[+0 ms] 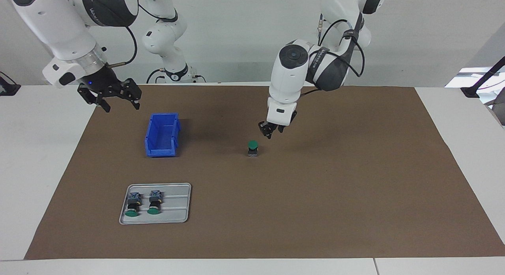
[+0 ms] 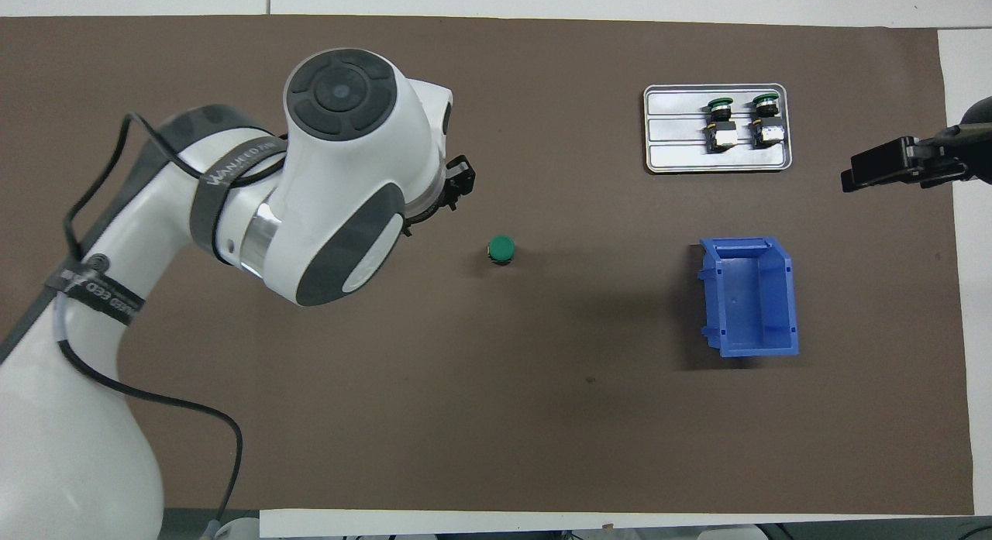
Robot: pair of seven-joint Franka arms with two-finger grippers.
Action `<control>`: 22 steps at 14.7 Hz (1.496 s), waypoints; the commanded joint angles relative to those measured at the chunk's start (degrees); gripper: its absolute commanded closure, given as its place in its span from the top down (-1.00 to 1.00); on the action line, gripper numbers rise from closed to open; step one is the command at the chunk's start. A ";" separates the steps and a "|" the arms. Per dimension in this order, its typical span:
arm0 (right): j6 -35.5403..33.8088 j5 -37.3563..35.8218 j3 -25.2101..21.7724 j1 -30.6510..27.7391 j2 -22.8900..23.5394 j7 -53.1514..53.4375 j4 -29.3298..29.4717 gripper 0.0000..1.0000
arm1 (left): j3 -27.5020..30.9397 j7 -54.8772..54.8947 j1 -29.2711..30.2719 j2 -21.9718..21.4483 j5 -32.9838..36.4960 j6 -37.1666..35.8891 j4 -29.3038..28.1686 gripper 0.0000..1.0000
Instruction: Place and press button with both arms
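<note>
The brown mat [image 1: 315, 196] is used as the work surface. The left gripper [image 1: 271, 130], apparently slightly parted and empty, is raised beside the button [image 1: 253, 148] (upright mid-mat, cap up for pressing). The right gripper [image 1: 114, 96] is spread wide, waiting.

A brown rectangular mat [image 1: 315, 212] covers most of a white table [image 1: 39, 168]. On the mat stands an open blue plastic storage bin [image 1: 162, 135], toward the right arm's end of the table. Farther from the robots than the bin lies a shallow silver metal tray [image 1: 177, 212], rectangular with rounded corners and ribbed across its floor. Bin and tray sit apart.
</note>
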 commanded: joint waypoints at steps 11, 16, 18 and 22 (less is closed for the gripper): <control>22.04 3.49 14.97 0.66 4.06 7.08 -11.36 0.88 | 0.22 38.10 25.03 -11.79 1.04 -16.17 -1.19 1.00; 22.85 12.47 18.40 0.22 11.44 3.07 -8.92 0.88 | -1.61 47.18 32.41 -14.51 1.65 -20.66 -0.58 1.00; 22.50 14.66 19.64 -0.30 13.64 2.35 -7.59 0.88 | -3.73 47.36 34.00 -16.79 2.88 -21.45 -0.75 1.00; 22.67 18.36 27.17 -5.56 19.96 1.37 -0.58 0.86 | -6.19 49.64 34.98 -18.82 2.54 -23.39 -1.19 1.00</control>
